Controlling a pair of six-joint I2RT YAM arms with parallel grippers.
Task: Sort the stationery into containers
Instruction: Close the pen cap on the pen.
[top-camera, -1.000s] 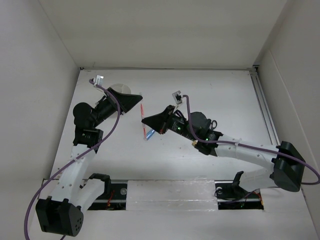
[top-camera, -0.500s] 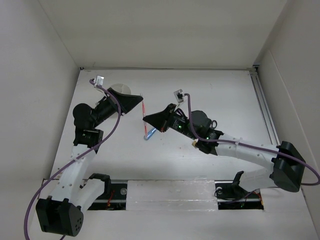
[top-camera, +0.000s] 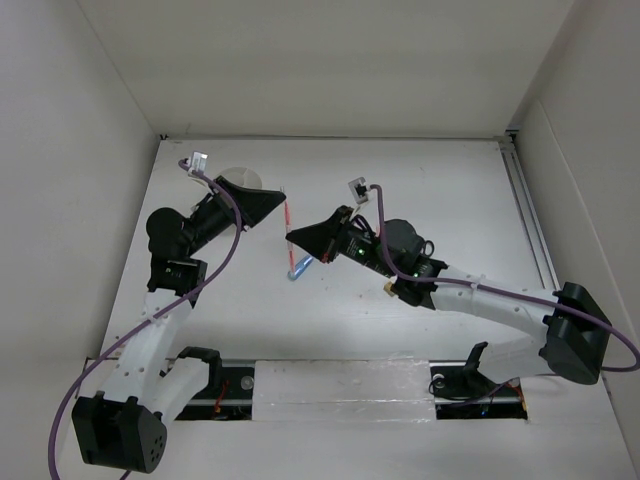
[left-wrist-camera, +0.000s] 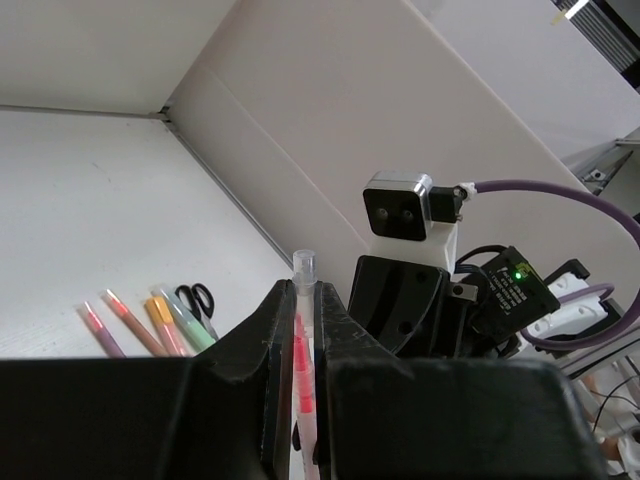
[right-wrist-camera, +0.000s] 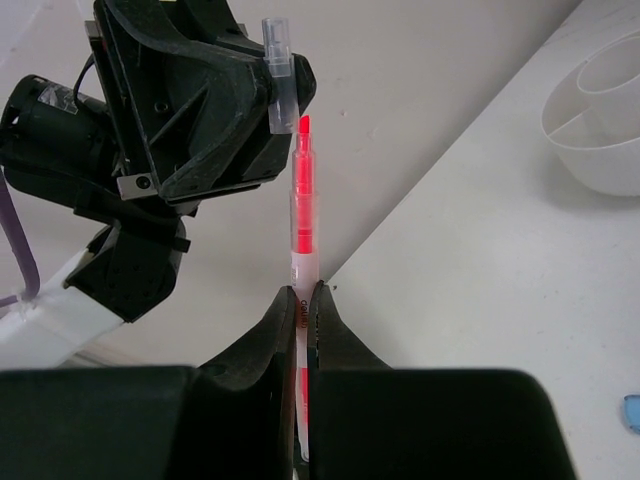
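Note:
My two grippers meet in mid-air over the table's middle. My right gripper (right-wrist-camera: 303, 292) (top-camera: 290, 238) is shut on a thin red pen (right-wrist-camera: 303, 200) (top-camera: 289, 225), which stands upright. Just above it, my left gripper (left-wrist-camera: 304, 295) (top-camera: 283, 193) is shut on the pen's clear cap (right-wrist-camera: 277, 60) (left-wrist-camera: 303, 263). The pen's red tip sits beside the cap's lower end. The white divided cup (right-wrist-camera: 600, 120) (top-camera: 240, 177) stands behind the left gripper, partly hidden. A blue capsule-shaped piece (top-camera: 299, 267) (right-wrist-camera: 632, 412) lies on the table below the pen.
In the left wrist view, two thin pens (left-wrist-camera: 110, 322), an orange highlighter (left-wrist-camera: 162, 318), a green highlighter (left-wrist-camera: 190, 322) and black-handled scissors (left-wrist-camera: 200, 298) lie in a row on the table. The right arm covers them in the top view. White walls enclose the table.
My right gripper has shifted slightly with the red pen. The left arm and the blue piece have stayed where they were.

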